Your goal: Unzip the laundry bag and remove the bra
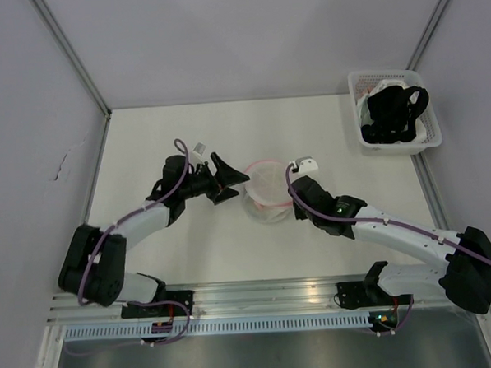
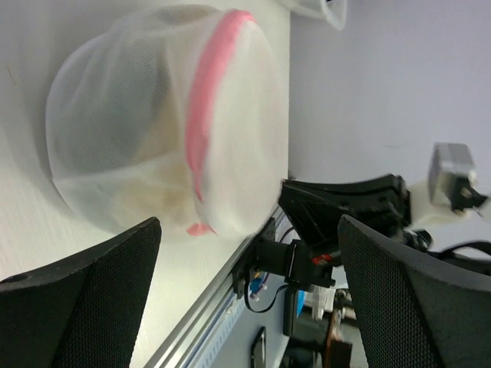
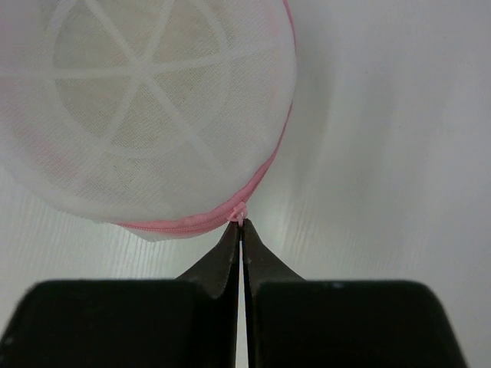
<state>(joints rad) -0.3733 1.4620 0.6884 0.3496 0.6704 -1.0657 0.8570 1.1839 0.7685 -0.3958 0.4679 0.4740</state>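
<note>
The laundry bag, a round white mesh pouch with pink zipper trim, sits mid-table between my two grippers. It also shows in the left wrist view and the right wrist view. A pale yellowish mass shows faintly through the mesh; the bra itself is not plainly visible. My right gripper is shut on the pink zipper pull at the bag's near rim. My left gripper is open and empty just left of the bag, its fingers wide apart.
A white plastic basket holding a black strappy garment stands at the back right by the wall. Grey walls close in the table on three sides. A metal rail runs along the near edge.
</note>
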